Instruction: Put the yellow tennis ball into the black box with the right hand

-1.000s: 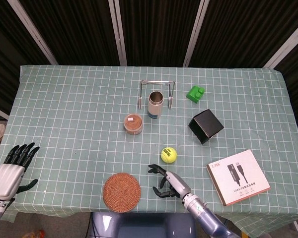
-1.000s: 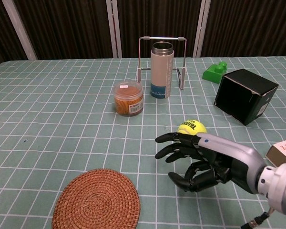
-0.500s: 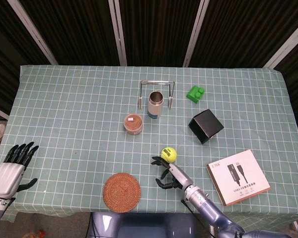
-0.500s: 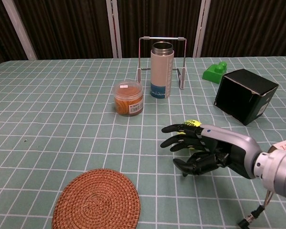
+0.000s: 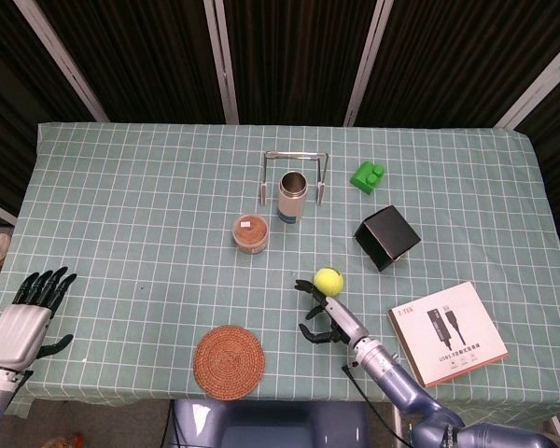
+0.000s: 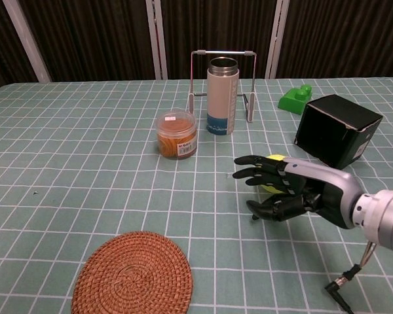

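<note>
The yellow tennis ball (image 5: 329, 277) lies on the green checked cloth, left and in front of the black box (image 5: 388, 237). My right hand (image 5: 322, 313) is just in front of it on my side, fingers spread and pointing left past it without closing round it. In the chest view the right hand (image 6: 281, 190) covers most of the ball (image 6: 275, 159), so I cannot tell whether they touch. The black box (image 6: 337, 131) stands tilted at the right. My left hand (image 5: 23, 322) stays at the table's near left corner with fingers apart, holding nothing.
A steel bottle (image 5: 292, 196) stands inside a wire rack at mid-table, an orange-lidded jar (image 5: 251, 233) beside it. A green block (image 5: 367, 175) lies behind the black box. A woven coaster (image 5: 229, 361) and a white product box (image 5: 446, 332) lie near the front edge.
The right hand has moved forward and to the right toward the ball. The ball has shifted away and rightward, closer to the black box. The left hand has barely moved.
</note>
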`<state>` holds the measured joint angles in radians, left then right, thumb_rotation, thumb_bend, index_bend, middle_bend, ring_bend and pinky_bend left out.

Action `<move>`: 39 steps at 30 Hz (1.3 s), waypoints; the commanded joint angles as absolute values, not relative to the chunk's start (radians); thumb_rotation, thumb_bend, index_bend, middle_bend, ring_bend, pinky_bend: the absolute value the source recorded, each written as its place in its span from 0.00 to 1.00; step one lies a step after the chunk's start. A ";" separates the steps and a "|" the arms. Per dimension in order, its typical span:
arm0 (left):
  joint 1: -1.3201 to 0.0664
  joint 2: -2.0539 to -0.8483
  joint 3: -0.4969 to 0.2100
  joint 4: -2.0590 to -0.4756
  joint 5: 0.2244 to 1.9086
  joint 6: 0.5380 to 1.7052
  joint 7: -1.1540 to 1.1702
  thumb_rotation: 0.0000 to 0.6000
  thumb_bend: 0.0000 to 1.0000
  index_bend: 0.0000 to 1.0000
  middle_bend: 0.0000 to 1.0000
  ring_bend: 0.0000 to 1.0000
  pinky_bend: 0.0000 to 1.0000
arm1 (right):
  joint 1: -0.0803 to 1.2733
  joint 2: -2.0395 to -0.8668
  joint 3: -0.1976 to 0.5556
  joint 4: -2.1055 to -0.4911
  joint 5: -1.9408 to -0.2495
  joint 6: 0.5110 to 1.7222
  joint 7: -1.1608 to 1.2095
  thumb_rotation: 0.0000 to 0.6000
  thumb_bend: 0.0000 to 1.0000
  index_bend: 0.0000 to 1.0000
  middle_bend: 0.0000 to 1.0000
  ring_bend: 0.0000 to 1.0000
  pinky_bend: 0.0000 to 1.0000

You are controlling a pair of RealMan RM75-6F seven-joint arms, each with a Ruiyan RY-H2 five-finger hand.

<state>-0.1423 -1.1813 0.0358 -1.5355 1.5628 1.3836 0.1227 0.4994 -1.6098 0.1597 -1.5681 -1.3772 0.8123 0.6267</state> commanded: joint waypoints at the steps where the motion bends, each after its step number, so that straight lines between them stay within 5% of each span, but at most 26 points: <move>1: -0.144 -1.183 0.033 -1.536 1.557 1.380 0.127 1.00 0.16 0.00 0.00 0.00 0.00 | 0.510 -1.603 0.167 -1.552 -1.382 0.806 0.652 1.00 0.50 0.04 0.10 0.06 0.32; 39: -0.163 -1.215 0.022 -1.554 1.507 1.335 0.219 1.00 0.16 0.00 0.00 0.00 0.00 | 0.626 -1.444 0.141 -1.348 -1.459 0.696 0.849 1.00 0.50 0.01 0.08 0.01 0.27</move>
